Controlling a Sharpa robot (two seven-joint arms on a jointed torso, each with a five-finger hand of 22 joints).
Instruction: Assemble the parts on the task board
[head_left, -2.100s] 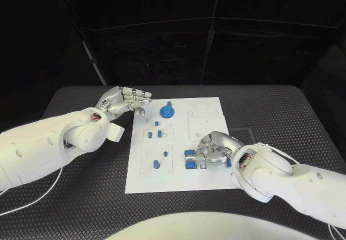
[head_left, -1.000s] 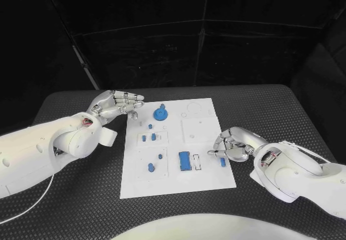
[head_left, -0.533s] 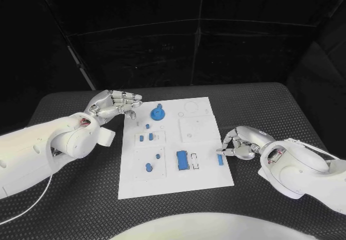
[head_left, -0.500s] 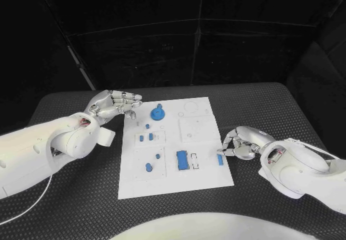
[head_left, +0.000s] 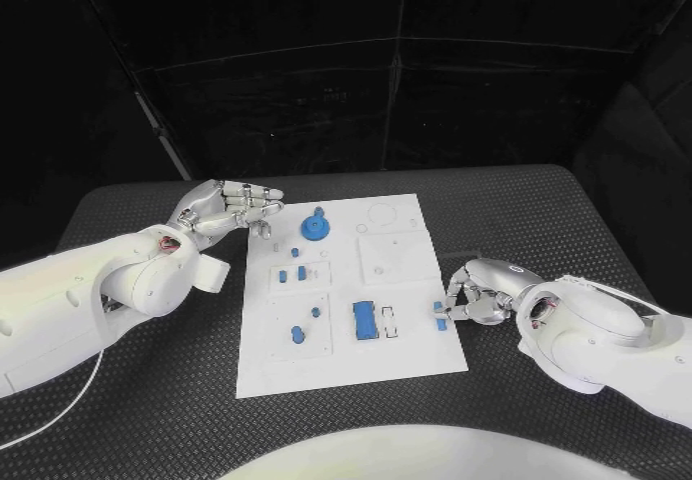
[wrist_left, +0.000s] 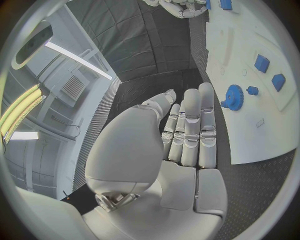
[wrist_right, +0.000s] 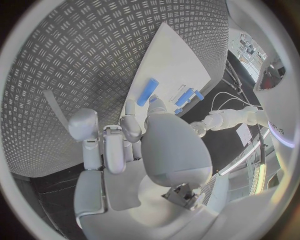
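The task board (head_left: 356, 290), a white plate, lies in the middle of the black table (head_left: 548, 220) and carries the blue parts. At its right edge lies a small blue bar (head_left: 438, 316), flat on the board; the right hand (head_left: 480, 293) sits just beside it with fingers curled in and a fingertip (wrist_right: 156, 103) down at the bar's end, though whether it actually touches or grips the bar cannot be told. Further in, toward the board's centre, a larger blue block (head_left: 364, 319) stands in a slot with a slimmer, empty slot (head_left: 389, 321) next to it. On the left half sit two small blue pegs (head_left: 293, 272) and, nearer the robot, two more small blue pieces (head_left: 304, 331). At the far end rests a round blue knob (head_left: 313, 227). The left hand (head_left: 228, 209) hovers just off the board's far left corner, near the knob, its fingers (wrist_left: 190, 125) lying side by side and bent slightly, holding nothing.
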